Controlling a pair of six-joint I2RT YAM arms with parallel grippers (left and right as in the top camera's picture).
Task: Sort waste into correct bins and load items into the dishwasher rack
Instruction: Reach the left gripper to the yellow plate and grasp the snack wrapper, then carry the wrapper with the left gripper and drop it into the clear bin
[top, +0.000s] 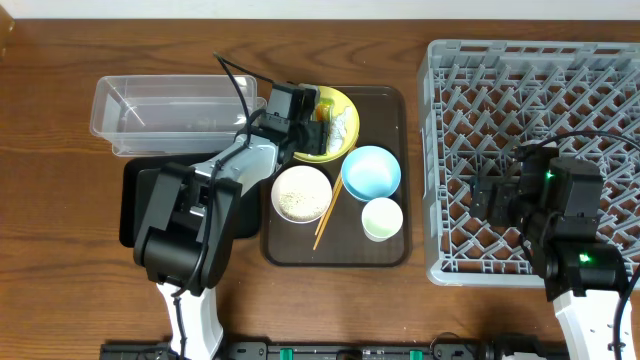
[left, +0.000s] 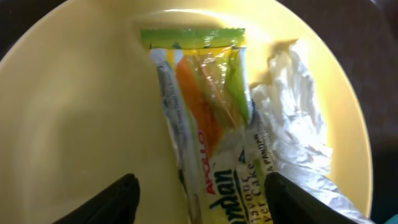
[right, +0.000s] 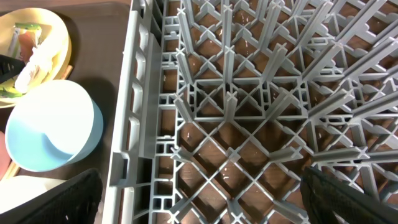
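The green-and-orange snack wrapper (left: 205, 124) lies with its white paper (left: 292, 124) on the yellow plate (top: 343, 102). My left gripper (left: 208, 205) is open just above the plate, one finger on each side of the wrapper's lower end. In the overhead view it (top: 318, 125) is over the plate. The white bowl (top: 301, 193) holds rice. The light blue bowl (top: 371, 171), the small cup (top: 382, 219) and the chopsticks (top: 327, 210) lie on the brown tray (top: 385, 252). My right gripper (right: 199, 205) is open and empty over the left side of the grey rack (top: 530, 60).
The clear tub (top: 170, 105) stands at the back left, with the black tray (top: 128, 210) in front of it, partly under my left arm. The rack (right: 249, 124) holds nothing in view. The blue bowl (right: 50, 130) sits close to the rack's left wall.
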